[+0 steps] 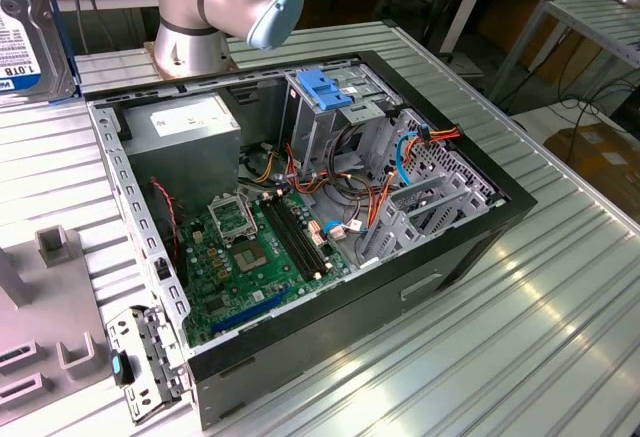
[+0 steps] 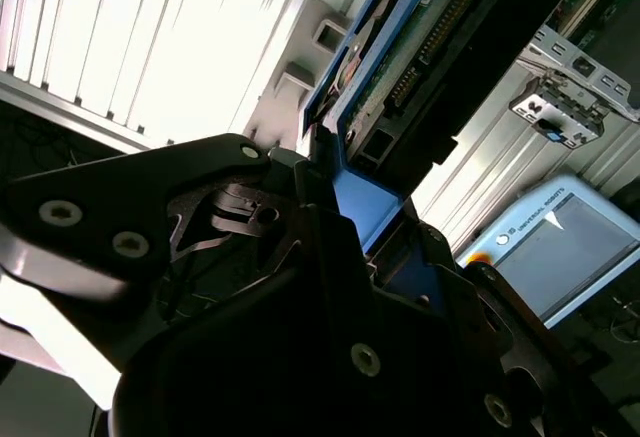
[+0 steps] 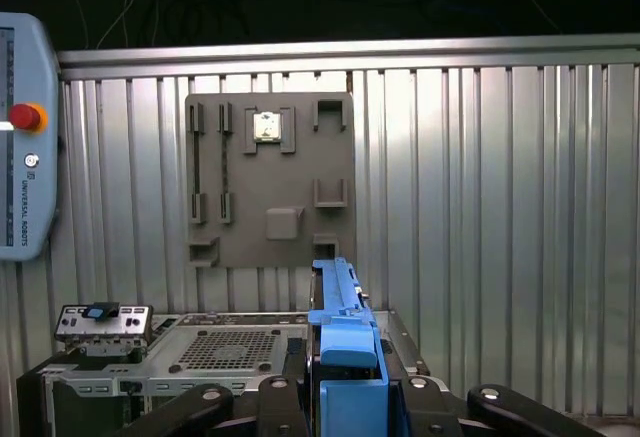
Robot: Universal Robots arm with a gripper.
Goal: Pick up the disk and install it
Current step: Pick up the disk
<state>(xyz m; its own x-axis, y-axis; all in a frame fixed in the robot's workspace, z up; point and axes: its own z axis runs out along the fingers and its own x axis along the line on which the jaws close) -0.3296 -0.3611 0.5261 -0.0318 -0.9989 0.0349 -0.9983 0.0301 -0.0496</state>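
The disk (image 1: 30, 32) hangs in the air at the exterior view's far left, above the ribbed table, with its white-and-blue label facing the camera. In the first wrist view the disk (image 3: 338, 322) is edge-on, its bright blue rail rising between my black fingers (image 3: 285, 392). My gripper (image 3: 345, 389) is shut on the disk. The second wrist view has the gripper (image 2: 345, 192) clamped on the blue rail, and the disk's (image 2: 420, 47) circuit-board side stretches away from it. The open computer case (image 1: 470, 247) lies flat on the table to the disk's right in the exterior view.
Inside the case are a metal drive cage with a blue latch (image 1: 325, 92), a grey power-supply box (image 1: 180, 122), the motherboard (image 1: 260, 247) and loose cables (image 1: 350, 197). A grey fixture plate (image 1: 45, 337) lies at the left, the robot base (image 1: 215, 17) stands behind, and a teach pendant (image 3: 25, 137) lies nearby.
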